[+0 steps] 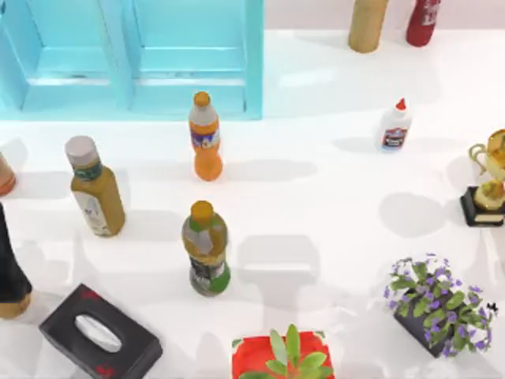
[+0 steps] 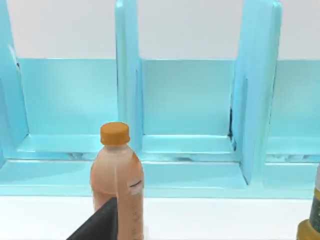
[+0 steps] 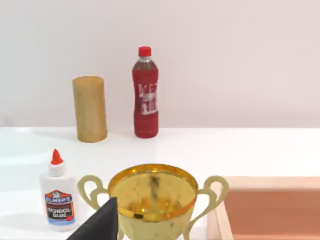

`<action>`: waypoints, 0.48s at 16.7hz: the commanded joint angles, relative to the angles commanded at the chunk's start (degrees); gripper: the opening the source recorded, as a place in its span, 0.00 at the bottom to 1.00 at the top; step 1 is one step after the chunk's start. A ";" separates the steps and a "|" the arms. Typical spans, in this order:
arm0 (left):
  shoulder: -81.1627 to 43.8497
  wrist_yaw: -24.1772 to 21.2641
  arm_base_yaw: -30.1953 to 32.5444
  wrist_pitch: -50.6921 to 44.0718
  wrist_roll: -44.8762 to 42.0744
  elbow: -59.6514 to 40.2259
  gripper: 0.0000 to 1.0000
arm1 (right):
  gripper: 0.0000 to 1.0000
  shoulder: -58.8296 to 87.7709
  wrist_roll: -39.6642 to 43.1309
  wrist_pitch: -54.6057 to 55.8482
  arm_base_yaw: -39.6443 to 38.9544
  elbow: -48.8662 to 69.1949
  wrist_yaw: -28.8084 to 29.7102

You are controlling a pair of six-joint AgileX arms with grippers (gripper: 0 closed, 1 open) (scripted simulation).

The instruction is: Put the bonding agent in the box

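White table holds the glue bottle (image 1: 395,126) upright beside the trophy (image 1: 488,180); both jaws' state cannot be told.

White table (image 1: 331,197) carries glue bottle (image 1: 395,126), trophy (image 1: 488,180).

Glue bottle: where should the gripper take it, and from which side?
Grip the glue bottle across its white body, under the red cap, which tapers too much to hold. It stands upright with bare table around it. The trophy is on its right, so coming from above with the right arm probably suits best.
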State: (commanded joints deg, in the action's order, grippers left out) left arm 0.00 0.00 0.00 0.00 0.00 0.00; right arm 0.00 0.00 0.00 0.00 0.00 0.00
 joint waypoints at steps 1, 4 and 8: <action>0.00 0.00 0.00 0.00 0.00 0.00 1.00 | 1.00 0.00 0.00 0.00 0.00 0.00 0.00; 0.00 0.00 0.00 0.00 0.00 0.00 1.00 | 1.00 1.82 -0.66 -0.40 -0.95 1.80 -0.10; 0.00 0.00 0.00 0.00 0.00 0.00 1.00 | 1.00 12.70 -3.96 -2.58 -5.59 12.40 -0.20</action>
State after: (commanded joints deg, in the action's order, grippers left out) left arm 0.00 0.00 0.00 0.00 0.00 0.00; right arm 12.70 -3.96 -2.58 -5.59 12.40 -0.20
